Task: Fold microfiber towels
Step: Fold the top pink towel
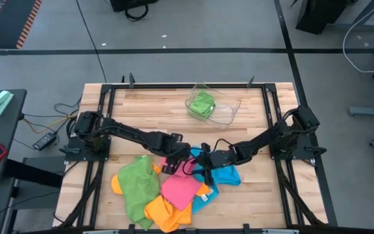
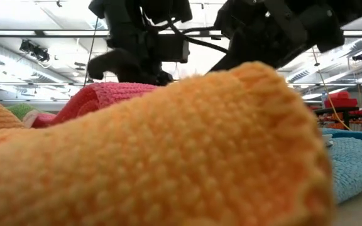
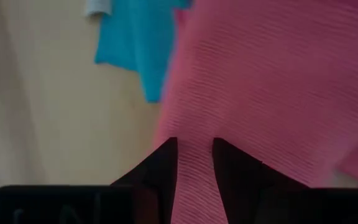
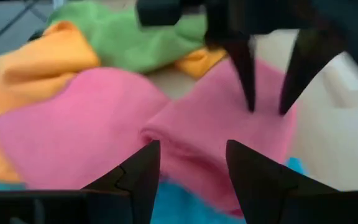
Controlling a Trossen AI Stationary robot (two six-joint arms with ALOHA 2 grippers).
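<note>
One green towel (image 1: 201, 104) sits in the clear tray (image 1: 229, 116) at the back of the table (image 1: 148, 107); whether it is folded I cannot tell. The rest lie in a loose heap at the front: a green one (image 1: 138, 188), an orange one (image 1: 164, 213), a blue one (image 1: 224, 174) and the pink towel (image 1: 180, 188) on top, so most of the task looks still to do.

The left gripper (image 1: 173, 164) is at the pink towel's back edge, and the left wrist view shows its jaws still apart over the pink cloth (image 3: 194, 180). The right gripper (image 1: 208, 170) is just beside it; the right wrist view shows its jaws apart, straddling a raised fold of the pink towel (image 4: 197, 134) without clamping it, with the left gripper's fingers (image 4: 244, 68) opposite.

Only the high view shows the tray and the whole heap. The low view is mostly blocked by orange cloth (image 2: 168, 157), with pink (image 2: 105, 94) behind.
</note>
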